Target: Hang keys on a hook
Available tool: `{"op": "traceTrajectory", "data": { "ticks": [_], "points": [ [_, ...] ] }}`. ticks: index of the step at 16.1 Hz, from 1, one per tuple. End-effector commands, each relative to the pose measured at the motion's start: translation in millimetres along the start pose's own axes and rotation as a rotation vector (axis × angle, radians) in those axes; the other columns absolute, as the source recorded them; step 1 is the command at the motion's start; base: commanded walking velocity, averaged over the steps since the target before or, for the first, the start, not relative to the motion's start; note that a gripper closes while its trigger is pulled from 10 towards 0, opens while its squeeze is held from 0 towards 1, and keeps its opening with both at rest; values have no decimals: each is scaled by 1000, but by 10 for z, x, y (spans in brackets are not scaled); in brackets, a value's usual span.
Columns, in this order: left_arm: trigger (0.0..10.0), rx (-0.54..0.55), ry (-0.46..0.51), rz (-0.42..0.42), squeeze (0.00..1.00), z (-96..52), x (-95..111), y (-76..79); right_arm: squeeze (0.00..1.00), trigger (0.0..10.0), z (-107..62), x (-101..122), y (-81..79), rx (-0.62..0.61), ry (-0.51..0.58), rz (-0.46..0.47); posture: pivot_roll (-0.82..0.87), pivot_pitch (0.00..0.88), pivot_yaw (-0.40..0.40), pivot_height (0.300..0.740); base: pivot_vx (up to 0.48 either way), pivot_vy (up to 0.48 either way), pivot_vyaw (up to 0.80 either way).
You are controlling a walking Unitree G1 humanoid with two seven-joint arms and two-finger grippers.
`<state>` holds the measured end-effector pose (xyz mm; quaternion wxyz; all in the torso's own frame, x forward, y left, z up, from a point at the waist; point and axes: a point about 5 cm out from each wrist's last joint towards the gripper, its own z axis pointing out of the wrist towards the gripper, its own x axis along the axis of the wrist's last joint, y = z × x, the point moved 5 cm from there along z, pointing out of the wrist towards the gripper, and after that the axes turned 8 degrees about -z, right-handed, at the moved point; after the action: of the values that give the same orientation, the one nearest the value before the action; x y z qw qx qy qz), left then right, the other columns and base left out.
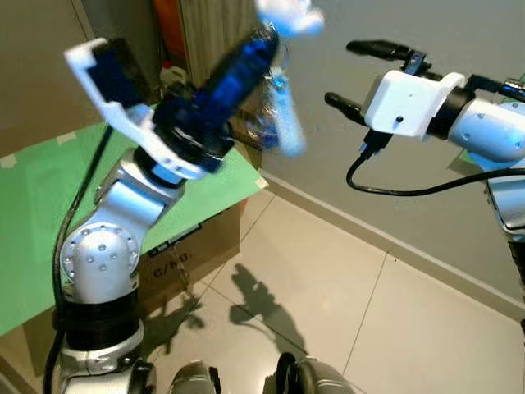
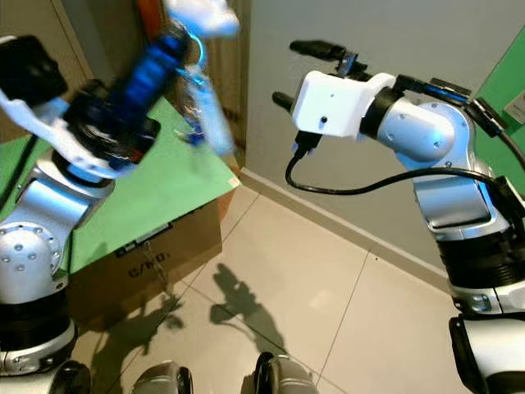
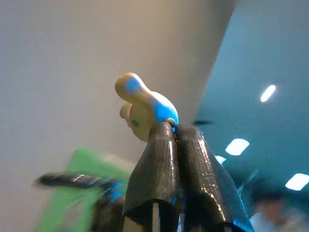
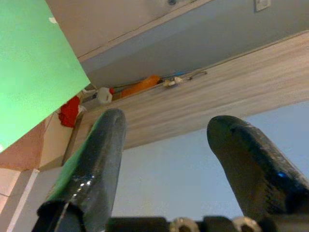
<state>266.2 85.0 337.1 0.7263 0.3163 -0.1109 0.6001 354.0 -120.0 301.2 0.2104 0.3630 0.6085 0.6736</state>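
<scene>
left wrist view has my left hand (image 3: pixel 175 133) pinched tight on the keys (image 1: pixel 279 115), its cream-and-blue charm (image 3: pixel 145 106) poking above the fingertips. right hand (image 1: pixel 349 74) waits wide beside the keys. i'm mid-carry, i judge; next i need a hook.

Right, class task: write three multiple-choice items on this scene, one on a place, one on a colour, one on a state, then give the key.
1. Where is the left hand?
A raised by the wall
B on the floor
C inside the box

2. What colour is the sheet on the cardboard box?
A red
B green
C black

3. How is the right hand?
A shut on keys
B open
C shut on a cable

Key: 1 A, it is lifted high, gripping a white and blue charm; 2 B, green paper; 3 B, fingers apart, nothing between.
</scene>
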Motion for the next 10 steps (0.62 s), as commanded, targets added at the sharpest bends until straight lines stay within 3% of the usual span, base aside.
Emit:
{"op": "traceTrajectory", "data": {
  "ticks": [1,2,4,5,6,7,8,9,10],
  "points": [
    [0,-69,136,-126,0,10,172,90,518,10000,-60,-157,-56,-4,-69,17,46,123,-19,740,0,0,0],
    [0,-89,217,-213,0,-5,218,85,494,10000,-46,-181,-163,5,-82,37,43,121,-16,740,0,0,0],
    [0,-100,292,-298,0,-18,237,51,482,10000,-26,-197,-223,-21,-89,108,41,121,-21,740,0,0,0],
    [0,-105,315,-332,0,-34,234,37,482,10000,-21,-191,-215,-77,-65,243,41,121,-21,740,0,0,0],
    [0,-92,308,-342,0,-54,196,5,247,10000,-41,-89,-168,-153,53,519,41,122,-21,740,0,0,0],
    [0,-81,297,-346,0,-65,174,-9,0,10000,-74,-15,-130,-187,141,665,41,123,-22,740,0,0,0],
    [0,-64,286,-361,0,-87,155,-31,0,10000,-168,118,-116,-202,304,896,43,124,-21,740,0,0,0],
    [0,-52,277,-356,0,-102,143,-52,0,10000,-205,162,-143,-193,355,964,40,123,-18,740,0,0,0],
    [549,-3,270,-329,0,-126,105,-158,0,10000,-155,78,-480,-179,278,1073,32,118,-15,740,0,0,0]
  ]
}}
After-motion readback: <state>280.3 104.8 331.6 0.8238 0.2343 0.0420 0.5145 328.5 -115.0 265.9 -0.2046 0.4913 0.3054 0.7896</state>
